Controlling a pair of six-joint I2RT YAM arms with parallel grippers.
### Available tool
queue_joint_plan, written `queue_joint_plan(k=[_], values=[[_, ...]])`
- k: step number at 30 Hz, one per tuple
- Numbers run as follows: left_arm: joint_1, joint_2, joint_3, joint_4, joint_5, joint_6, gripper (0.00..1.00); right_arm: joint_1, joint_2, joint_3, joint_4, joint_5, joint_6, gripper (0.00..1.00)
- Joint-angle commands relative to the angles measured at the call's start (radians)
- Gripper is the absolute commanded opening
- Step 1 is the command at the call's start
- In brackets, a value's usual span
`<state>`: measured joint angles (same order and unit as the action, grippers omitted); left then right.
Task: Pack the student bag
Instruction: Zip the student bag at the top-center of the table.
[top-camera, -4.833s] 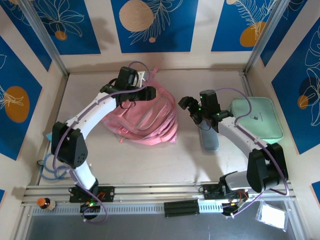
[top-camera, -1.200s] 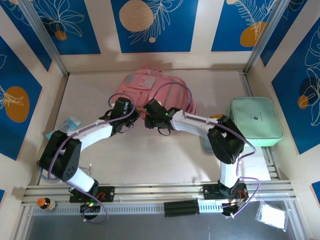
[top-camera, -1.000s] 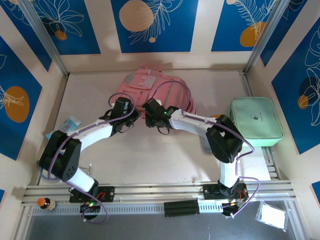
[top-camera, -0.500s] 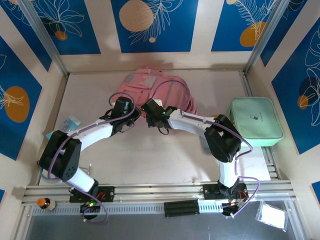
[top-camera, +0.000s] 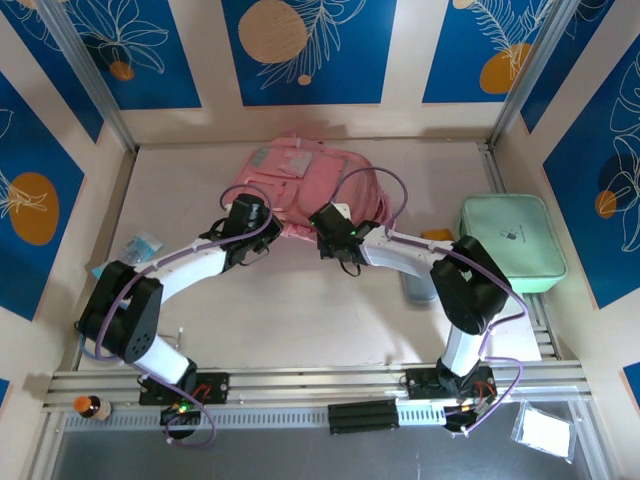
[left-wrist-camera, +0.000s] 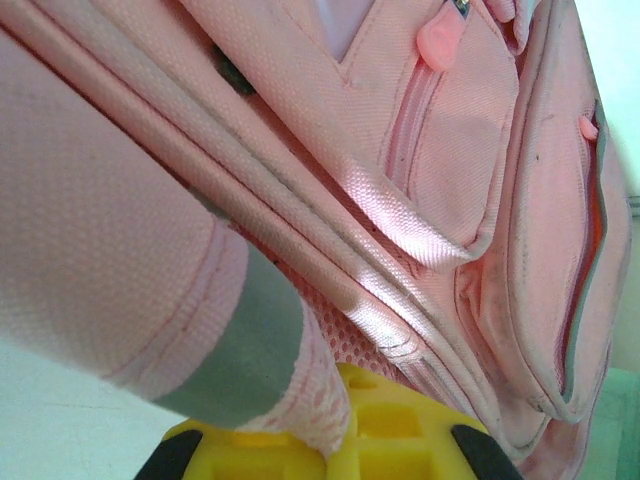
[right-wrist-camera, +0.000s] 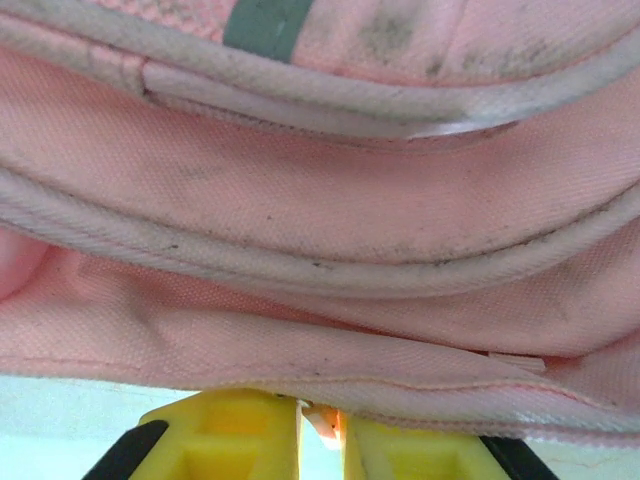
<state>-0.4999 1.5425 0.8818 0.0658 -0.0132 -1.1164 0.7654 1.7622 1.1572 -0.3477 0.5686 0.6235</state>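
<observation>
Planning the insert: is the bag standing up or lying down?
Lying down: the student bag rests flat on the table, front side up.

From above, the left arm (top-camera: 190, 262) and right arm (top-camera: 405, 250) cover the near edge of the student bag (top-camera: 292, 175). The right arm overlaps a grey object (top-camera: 419, 289). A teal item (top-camera: 140, 245) at the left of the desk (top-camera: 300, 325) is too small to identify.

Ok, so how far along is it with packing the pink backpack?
Done: nothing looks packed yet; the student bag lies at the far side of the table. In hand: left gripper pinches its near edge; right gripper is part open, not yet gripping. To do: opening it and loading the mint-green case, which sits out on the right.
</observation>
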Motion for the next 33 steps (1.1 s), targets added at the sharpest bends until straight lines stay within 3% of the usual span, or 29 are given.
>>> queue_joint_plan(k=[1, 13, 19, 27, 30, 33], values=[[-0.005, -0.023, 0.052, 0.029, -0.009, 0.040, 0.00, -0.005, 0.010, 0.025, 0.031, -0.002, -0.059, 0.17], [0.017, -0.022, 0.042, 0.012, -0.011, 0.049, 0.00, -0.026, -0.031, -0.058, 0.045, 0.070, -0.073, 0.10], [0.068, -0.015, -0.003, 0.017, 0.013, 0.055, 0.00, -0.102, -0.100, -0.129, 0.001, 0.007, -0.003, 0.11], [0.151, 0.013, -0.053, 0.009, 0.075, 0.082, 0.00, -0.103, -0.095, -0.119, 0.009, -0.077, -0.038, 0.07], [0.193, 0.008, -0.049, -0.017, 0.096, 0.109, 0.09, -0.088, -0.078, -0.094, 0.045, -0.184, -0.092, 0.03], [0.238, -0.007, -0.055, -0.048, 0.102, 0.131, 0.26, -0.070, -0.047, -0.058, 0.076, -0.306, -0.128, 0.00]])
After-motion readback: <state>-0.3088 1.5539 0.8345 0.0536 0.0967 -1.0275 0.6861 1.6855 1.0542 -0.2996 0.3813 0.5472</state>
